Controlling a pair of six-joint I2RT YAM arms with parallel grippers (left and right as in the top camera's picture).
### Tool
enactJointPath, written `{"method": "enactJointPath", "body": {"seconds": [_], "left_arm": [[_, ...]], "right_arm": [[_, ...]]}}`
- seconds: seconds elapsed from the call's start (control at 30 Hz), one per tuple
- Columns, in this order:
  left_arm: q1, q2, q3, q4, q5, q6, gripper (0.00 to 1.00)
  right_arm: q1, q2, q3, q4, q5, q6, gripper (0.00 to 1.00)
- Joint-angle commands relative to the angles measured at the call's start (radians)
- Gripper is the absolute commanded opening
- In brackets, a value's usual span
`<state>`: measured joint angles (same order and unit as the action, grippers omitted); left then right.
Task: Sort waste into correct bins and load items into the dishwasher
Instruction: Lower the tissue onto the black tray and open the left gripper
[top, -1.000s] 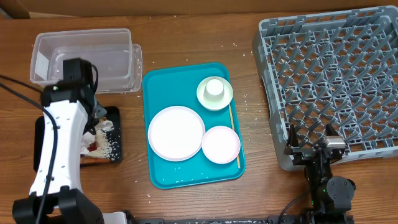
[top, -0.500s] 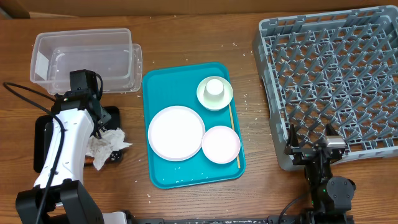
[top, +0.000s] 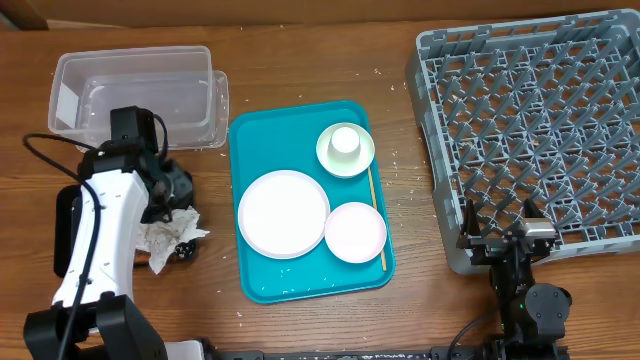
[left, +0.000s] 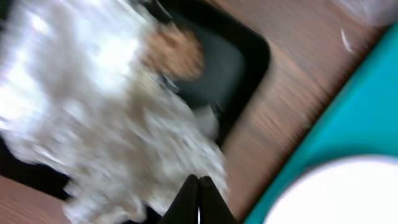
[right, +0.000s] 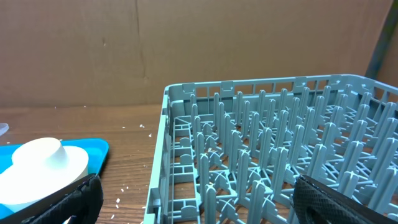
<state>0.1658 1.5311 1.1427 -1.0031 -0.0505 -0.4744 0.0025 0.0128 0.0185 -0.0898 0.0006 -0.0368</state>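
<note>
at the tabletop's left edge: black tray (top: 63, 232) takes the waste; left arm over it hides much of it
left gripper (left: 199, 198): clenched tight, tips together just beside the napkin; nothing seen pinched, view blurred
right gripper (right: 199, 205): released, spread wide, parked at the dish rack's front left corner, holds nothing
napkin (top: 168, 233): crumpled white wad, crumb-speckled, in the black tray, seems to hang over its right rim toward the teal tray
food bit (left: 177, 53): brown lump in the black tray beside the napkin
wrapper, carrot: not visible
teal tray (top: 268, 135): tabletop centre; carries white plate (top: 283, 213), pink plate (top: 355, 232), saucer (top: 364, 158) with cup (top: 345, 141) on it, wooden stick (top: 376, 215) along its right rim
dish rack (top: 540, 120): back right corner, no dishes in it
progress: waste looks mostly binned; rack loading not begun
left to do: probably tuck the napkin in, then move every dish and the stick to the rack
</note>
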Motion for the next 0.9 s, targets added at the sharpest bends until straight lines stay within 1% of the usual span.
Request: {"method": "enactJointPath", "body": {"seconds": [0.0, 0.1, 0.2, 0.4, 0.63, 0.73, 0.87], "left_arm": [[-0.023, -0.014, 0.001, -0.069, 0.171, 0.063, 0.04], [-0.024, -0.014, -0.018, -0.107, 0.170, 0.064, 0.04], [-0.024, -0.014, -0.033, -0.116, 0.137, 0.063, 0.04], [-0.020, -0.014, -0.083, -0.119, 0.006, -0.003, 0.04], [-0.020, -0.014, -0.085, -0.113, -0.019, -0.024, 0.04], [-0.020, -0.014, -0.093, -0.127, -0.060, -0.064, 0.04], [-0.020, -0.014, -0.114, -0.126, -0.035, -0.065, 0.04]], "right_arm": [[0.008, -0.010, -0.010, 0.006, 0.006, 0.004, 1.00], [0.008, -0.010, -0.010, 0.006, 0.006, 0.004, 1.00], [0.008, -0.010, -0.010, 0.006, 0.006, 0.005, 1.00], [0.008, -0.010, -0.010, 0.006, 0.006, 0.005, 1.00], [0.008, -0.010, -0.010, 0.006, 0.006, 0.005, 1.00], [0.008, -0.010, -0.010, 0.006, 0.006, 0.004, 1.00], [0.008, -0.010, -0.010, 0.006, 0.006, 0.004, 1.00]]}}
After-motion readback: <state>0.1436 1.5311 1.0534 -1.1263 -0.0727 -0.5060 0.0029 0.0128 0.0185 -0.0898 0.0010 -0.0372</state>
